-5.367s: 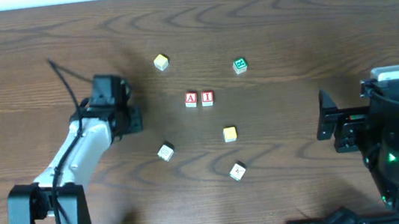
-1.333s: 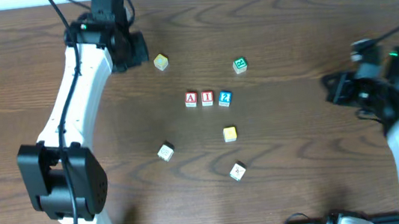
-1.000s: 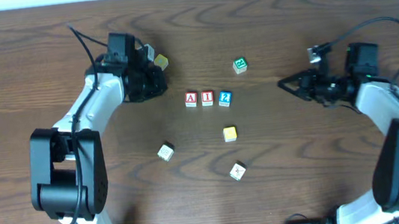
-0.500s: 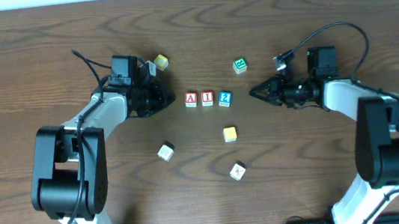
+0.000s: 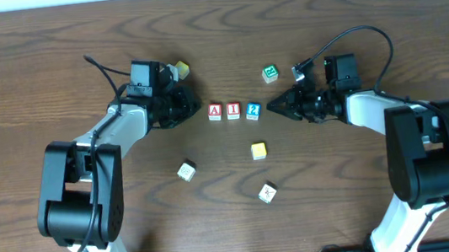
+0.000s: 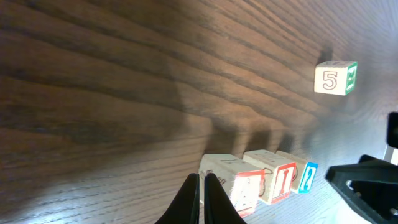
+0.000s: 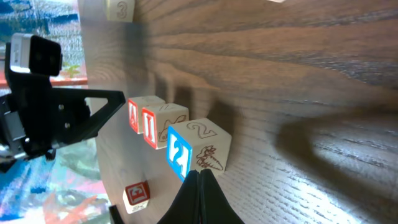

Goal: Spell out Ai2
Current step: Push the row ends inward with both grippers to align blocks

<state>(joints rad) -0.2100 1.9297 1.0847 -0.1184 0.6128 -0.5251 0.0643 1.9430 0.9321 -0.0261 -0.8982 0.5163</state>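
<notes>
Flanking the row, left claw (image 5: 195,112) and right claw (image 5: 273,108) have been brought inward, both clenched on nothing. A (image 5: 215,112) is seen just beside the left tips, I (image 5: 233,110) next, and 2 (image 5: 252,110) just beside the right tips. Spelling is judged complete; only straightening remains.

I see the wood-grain tabletop (image 5: 364,8) with spare blocks: a green-lettered block (image 5: 269,73) far right of centre, a pale yellow block (image 5: 181,68) far left, a yellow block (image 5: 259,150) nearer, a white block (image 5: 186,171) near left, and a tilted white block (image 5: 267,192) nearest.
</notes>
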